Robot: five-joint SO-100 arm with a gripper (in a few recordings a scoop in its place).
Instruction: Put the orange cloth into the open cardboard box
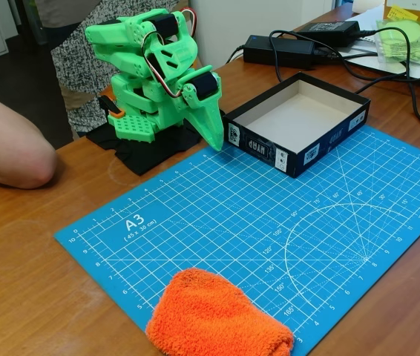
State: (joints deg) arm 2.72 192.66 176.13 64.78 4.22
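Green arm (151, 70) folded over its base, hand (211, 130) closed, pointing down beside open cardboard box (297, 122), orange cloth (217, 315) well apart

1. A brown wooden table (32, 274) carries everything.
2. On it lie a blue cutting mat (254, 222), black power adapters (280, 50) and the green arm's black base cloth (151, 152).

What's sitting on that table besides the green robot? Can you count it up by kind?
Orange cloth: 1
Open cardboard box: 1
Blue cutting mat: 1
Black power adapters: 2
Yellow-green item in clear plastic: 1
Total: 6
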